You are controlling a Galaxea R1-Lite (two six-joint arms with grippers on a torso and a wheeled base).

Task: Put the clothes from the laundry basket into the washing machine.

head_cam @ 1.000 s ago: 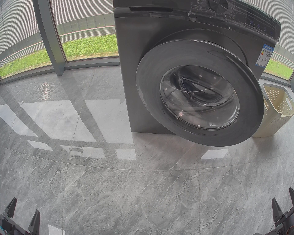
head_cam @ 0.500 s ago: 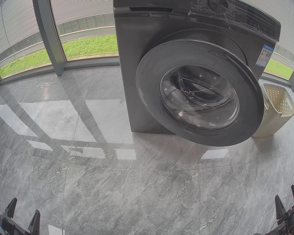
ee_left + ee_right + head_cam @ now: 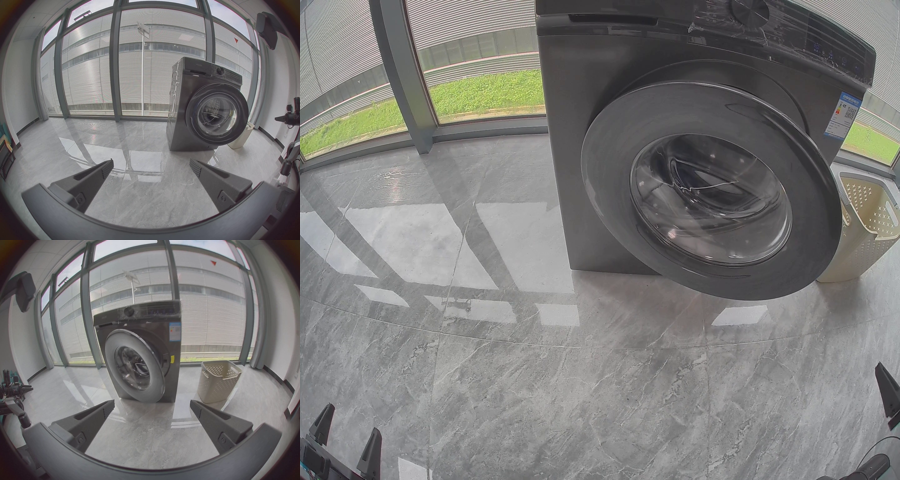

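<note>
Holding: nothing. The left pincer (image 3: 151, 162) has its jaws spread wide with only floor showing between them, and the right pincer (image 3: 152, 402) is agape the same way.
Pincer places: the left one sits low at the head view's near left corner. The right one is at the near right edge, with a single dark finger showing there. Both are well apart from the machine.
Washing machine (image 3: 594, 112): a dark grey front-loader standing upright on the floor. It has a dial and a control strip along the top (clear film is still stuck over them) and a label at the upper right of the front.
Door (image 3: 709, 187): a broad round grey ring with a glass porthole, swung out from the front and facing the robot.
Laundry basket (image 3: 218, 380): cream perforated plastic with handle slots, upright on the floor just beside the machine, on its right in the head view. Its inner walls show, but whether clothes lie at the bottom cannot be told.
Change: the whole head view has shifted a little, so the camera moved while the machine and basket did not. The right pincer has drifted outward toward the right edge and now shows one finger instead of two. The left pincer is as before.
Floor (image 3: 550, 387): glossy grey marbled tile, with bright window patches reflected on it.
Room: tall windows (image 3: 475, 56) in grey frames stand behind the machine. A strip of grass and a pale ribbed building lie outside.
</note>
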